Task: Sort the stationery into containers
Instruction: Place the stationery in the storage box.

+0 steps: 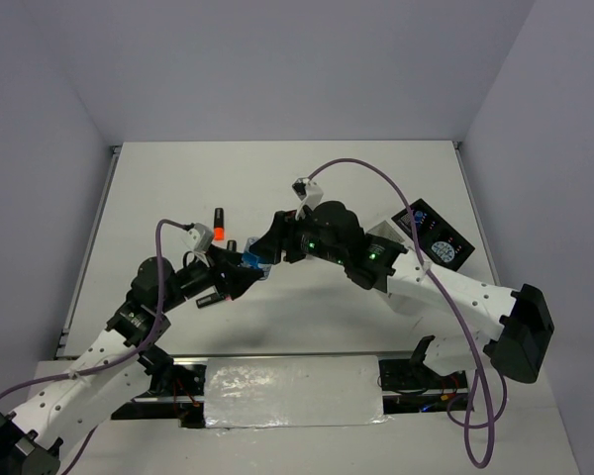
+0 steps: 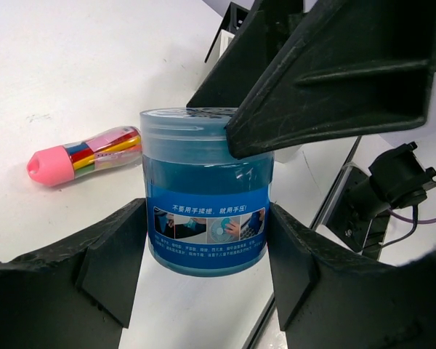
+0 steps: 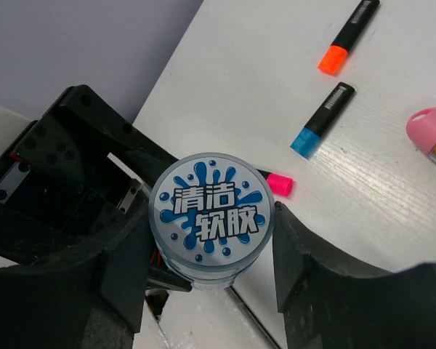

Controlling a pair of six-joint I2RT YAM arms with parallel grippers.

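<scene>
Near worktop (image 1: 277,178) centre: tub (image 2: 207,211), upright, printed lid up. Clamped low on the wall by left tool (image 2: 207,251), fingers (image 2: 109,269) pressed to the label band at 9 and 3 o'clock in the left wrist view. Gripped at the lid by right tool (image 3: 212,243), fingers (image 3: 309,262) touching the rim at 9 and 3 o'clock in the right wrist view. Lifted clear of the worktop.

At 10 o'clock of tub in the left wrist view, lying flat and apart from it: tube (image 2: 83,154), pink cap pointing to 9 o'clock.

At 1 o'clock of tub in the right wrist view, lying flat and apart from one another: orange highlighter (image 3: 345,36), farthest; blue highlighter (image 3: 322,120), nearer; pink highlighter (image 3: 280,184), nearest, partly hidden behind the lid.

At 3 o'clock of tub in the top view, well apart and partly hidden: organizer (image 1: 416,214).
</scene>
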